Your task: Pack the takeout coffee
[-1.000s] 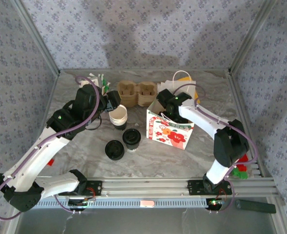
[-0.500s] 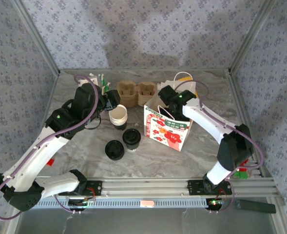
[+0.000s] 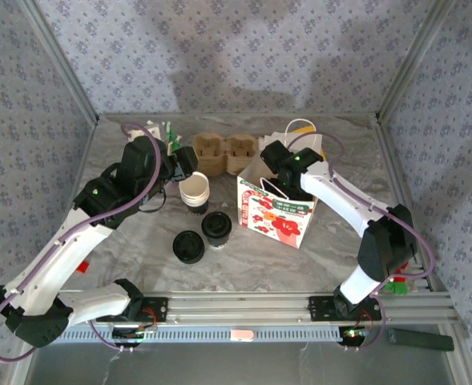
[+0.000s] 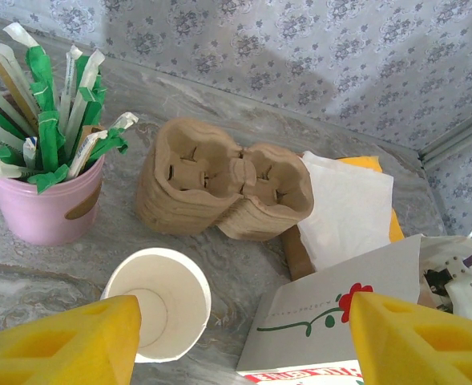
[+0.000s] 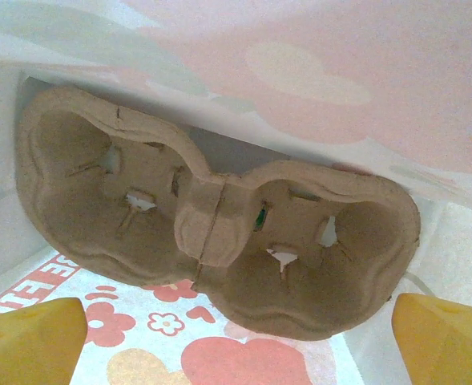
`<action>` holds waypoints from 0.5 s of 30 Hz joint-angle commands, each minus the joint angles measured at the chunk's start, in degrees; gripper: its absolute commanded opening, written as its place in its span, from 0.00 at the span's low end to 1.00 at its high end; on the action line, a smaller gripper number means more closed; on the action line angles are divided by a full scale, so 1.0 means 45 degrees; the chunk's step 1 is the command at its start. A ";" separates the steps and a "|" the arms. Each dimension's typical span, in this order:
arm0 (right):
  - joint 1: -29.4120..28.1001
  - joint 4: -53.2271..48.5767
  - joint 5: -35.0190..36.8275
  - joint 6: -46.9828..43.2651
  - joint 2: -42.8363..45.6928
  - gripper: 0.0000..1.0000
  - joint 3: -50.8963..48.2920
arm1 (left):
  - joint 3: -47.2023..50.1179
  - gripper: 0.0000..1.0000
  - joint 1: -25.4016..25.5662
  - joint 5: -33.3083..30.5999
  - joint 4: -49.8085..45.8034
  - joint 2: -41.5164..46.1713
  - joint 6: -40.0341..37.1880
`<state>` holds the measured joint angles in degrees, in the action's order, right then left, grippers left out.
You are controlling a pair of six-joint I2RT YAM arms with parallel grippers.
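The takeout coffee (image 3: 217, 227), a small cup under a round black lid, stands on the table left of the flowered paper bag (image 3: 276, 212). My right gripper (image 3: 274, 176) hangs open at the bag's mouth. In the right wrist view its yellow fingertips (image 5: 31, 333) flank a brown pulp cup carrier (image 5: 211, 233) lying inside the bag, and nothing sits between them. My left gripper (image 3: 185, 162) is open above the stack of white paper cups (image 3: 194, 191). In its wrist view the white cup (image 4: 157, 303) and the bag's edge (image 4: 332, 313) lie below the gripper (image 4: 240, 345).
A second black disc (image 3: 188, 246) lies beside the coffee. Stacked pulp carriers (image 4: 223, 188), a pink cup of wrapped stirrers (image 4: 47, 192) and white napkins (image 4: 348, 208) line the back. Red and green blocks (image 3: 396, 279) sit near the right arm's base.
The right gripper rose a little at the bag's mouth, and the bag shifted slightly left. The left arm stayed still.
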<state>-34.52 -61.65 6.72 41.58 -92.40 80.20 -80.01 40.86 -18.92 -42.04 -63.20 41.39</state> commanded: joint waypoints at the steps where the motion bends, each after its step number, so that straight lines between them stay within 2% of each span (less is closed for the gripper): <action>1: -0.0082 -0.0576 0.0342 -0.0177 0.0123 1.00 0.0437 | -0.0375 0.69 -0.0060 -0.0228 -0.0107 0.0022 -0.0173; 15: -0.0216 -0.0992 0.0577 -0.0402 0.0274 1.00 0.1073 | -0.0326 0.69 -0.0069 -0.0147 -0.0094 0.0025 -0.0195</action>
<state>-34.96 -63.53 8.12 40.71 -92.38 83.20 -80.01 40.86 -18.90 -42.06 -63.20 41.39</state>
